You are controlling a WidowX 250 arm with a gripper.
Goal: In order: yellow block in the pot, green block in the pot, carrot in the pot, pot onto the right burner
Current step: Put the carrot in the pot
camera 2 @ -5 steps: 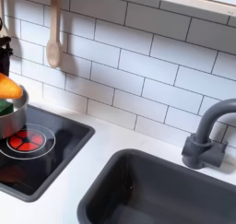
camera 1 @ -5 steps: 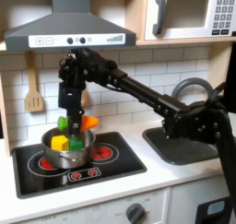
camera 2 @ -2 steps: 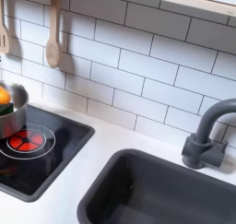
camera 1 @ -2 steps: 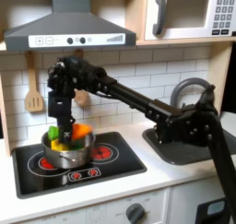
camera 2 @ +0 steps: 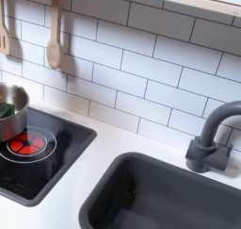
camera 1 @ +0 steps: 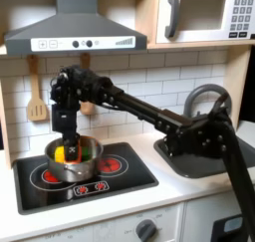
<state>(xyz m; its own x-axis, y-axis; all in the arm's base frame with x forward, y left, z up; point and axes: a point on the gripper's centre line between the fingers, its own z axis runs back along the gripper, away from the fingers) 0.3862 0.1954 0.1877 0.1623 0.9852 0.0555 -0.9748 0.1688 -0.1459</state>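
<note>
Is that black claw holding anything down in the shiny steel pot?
It cannot be told: the gripper reaches into the pot among the orange and green toys, its fingertips too blurred to read.

Soft, even indoor light; both exterior views small and slightly blurred.

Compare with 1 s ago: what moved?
The claw swung toward the first exterior view's left and dropped into the pot, lowering the carrot inside. Grip state unclear. Pot stays on the same burner; spoon and faucet unchanged.
</note>
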